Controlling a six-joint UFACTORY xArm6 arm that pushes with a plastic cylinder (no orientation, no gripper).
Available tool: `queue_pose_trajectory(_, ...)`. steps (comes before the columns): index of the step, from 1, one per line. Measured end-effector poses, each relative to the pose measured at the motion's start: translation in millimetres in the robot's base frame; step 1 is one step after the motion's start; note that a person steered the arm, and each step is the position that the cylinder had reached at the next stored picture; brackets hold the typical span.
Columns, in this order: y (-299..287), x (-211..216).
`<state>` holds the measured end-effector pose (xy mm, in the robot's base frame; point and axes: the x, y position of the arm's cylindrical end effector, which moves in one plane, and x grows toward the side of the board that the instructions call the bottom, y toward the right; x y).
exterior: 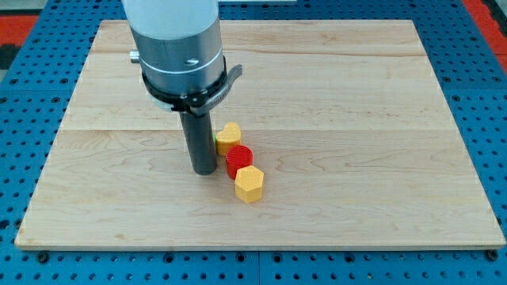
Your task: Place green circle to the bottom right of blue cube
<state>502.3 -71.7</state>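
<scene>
Three blocks in a short row beside my tip

Three blocks show plainly, and a sliver of green (217, 139) peeks out at the left edge of the yellow heart block (230, 136), mostly hidden behind the dark rod. Its shape cannot be made out, so whether it is the green circle cannot be told. The blue cube does not show anywhere; the rod and the wide grey arm body may cover it.

My tip (204, 170) rests on the desk (356, 119) just to the view's left of the row of blocks, close beside the red block (238, 161), though contact cannot be judged. The arm carries no gripper, only this straight rod, so nothing is held or clamped.

The row runs slantwise toward the view's bottom right: the yellow heart block at the top, the red block touching it below, then the yellow hexagon block (249, 184) touching the red one at the lower end.

All of this sits a little to the view's left of the desk's middle. The desk is a pale wooden board lying on a blue pegboard surface (24, 119).
</scene>
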Motion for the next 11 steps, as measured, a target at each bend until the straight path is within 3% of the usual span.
queue_pose_trajectory(2, -39, -90)
queue_pose_trajectory(5, -33, -111)
queue_pose_trajectory(7, -15, -31)
queue_pose_trajectory(9, -20, 14)
queue_pose_trajectory(10, -81, -12)
queue_pose_trajectory(11, -153, -118)
